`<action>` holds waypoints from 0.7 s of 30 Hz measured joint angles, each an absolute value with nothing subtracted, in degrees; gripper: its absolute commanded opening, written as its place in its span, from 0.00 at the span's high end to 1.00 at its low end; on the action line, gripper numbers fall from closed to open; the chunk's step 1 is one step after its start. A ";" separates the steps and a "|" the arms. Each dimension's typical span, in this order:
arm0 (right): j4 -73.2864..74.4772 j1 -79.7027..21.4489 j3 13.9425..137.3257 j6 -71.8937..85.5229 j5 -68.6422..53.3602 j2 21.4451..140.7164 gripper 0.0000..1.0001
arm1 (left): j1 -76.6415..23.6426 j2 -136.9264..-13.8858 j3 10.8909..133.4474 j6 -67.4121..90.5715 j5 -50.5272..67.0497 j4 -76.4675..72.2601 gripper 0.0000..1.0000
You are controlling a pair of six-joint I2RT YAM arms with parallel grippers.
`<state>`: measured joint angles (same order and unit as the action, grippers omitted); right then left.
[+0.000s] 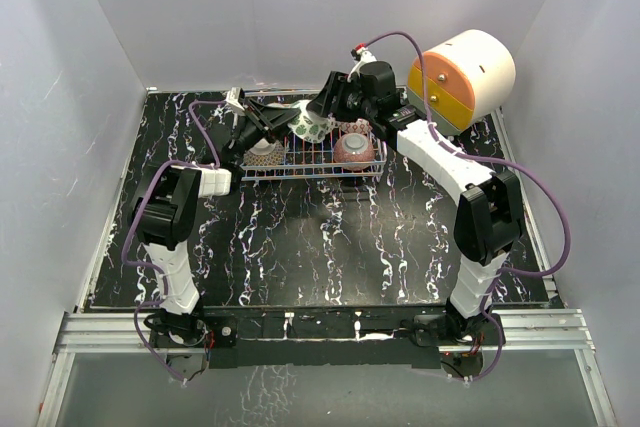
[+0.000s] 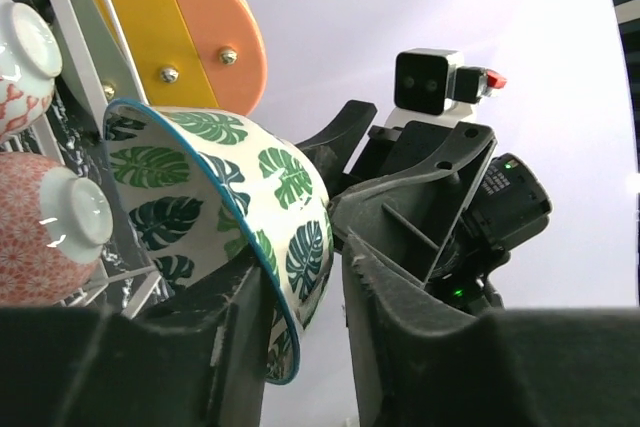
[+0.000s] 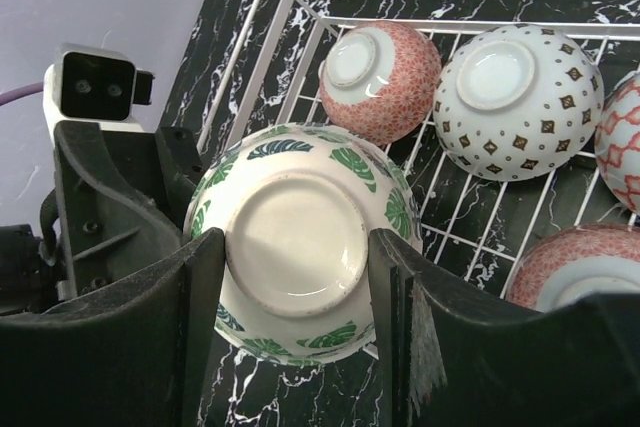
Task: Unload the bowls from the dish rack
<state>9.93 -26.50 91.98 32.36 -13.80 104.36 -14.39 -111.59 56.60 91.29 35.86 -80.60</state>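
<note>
Your right claw point(image 3: 297, 247) sits closest, its fingers point(image 3: 205, 337) clamped on either side of the pale foot ring of the leaf bowl point(image 3: 300, 167), so you see that bowl bottom-first. Your left claw point(image 2: 295, 262) is closing on the bowl's blue-edged rim, one finger inside the wall and one outside. From above, the leaf bowl hangs tilted between the two claws, above the rack point(image 1: 312, 175), at 12 o'clock on the surface point(image 1: 300, 247). Down in the rack, other bowls lie upside down: a pink bowl point(image 3: 380, 77) at 12 o'clock from the leaf bowl, a white bowl point(image 3: 520, 87) at 2 o'clock, and a second pink bowl point(image 3: 585, 272) at 4 o'clock. The drawer unit point(image 1: 462, 77) stands at 2 o'clock on the surface, near the rack.
</note>
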 measured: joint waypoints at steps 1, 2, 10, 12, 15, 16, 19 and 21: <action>9.80 -26.50 91.98 32.64 -13.98 104.36 0.72 | -14.39 -111.59 56.62 91.72 35.77 -80.77 0.78; 9.54 -26.50 91.98 32.82 -14.22 104.36 0.72 | -14.39 -111.59 56.62 92.18 35.73 -80.95 0.85; 7.29 -26.46 91.96 33.74 -15.42 104.36 0.72 | -14.39 -112.22 57.34 95.26 35.40 -82.76 1.00; 7.11 -26.46 91.96 34.02 -15.55 104.36 0.67 | -14.39 -112.25 57.36 95.68 35.42 -82.85 1.00; 6.92 -26.46 91.90 34.20 -15.57 104.36 0.58 | -14.39 -112.25 57.36 95.96 35.40 -82.96 1.00; 6.61 -26.46 91.59 34.22 -15.57 104.31 0.54 | -14.39 -112.25 57.36 96.03 35.46 -82.91 1.00; 5.89 -26.44 90.02 34.26 -15.31 104.09 0.48 | -14.37 -112.25 57.41 95.53 36.18 -82.41 1.00; 5.96 -26.28 88.09 34.28 -14.70 103.31 0.46 | -14.39 -112.01 57.56 93.91 37.30 -80.75 1.00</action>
<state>5.96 -26.28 88.09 34.28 -14.70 103.31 -14.39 -112.01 57.56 93.91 37.30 -80.75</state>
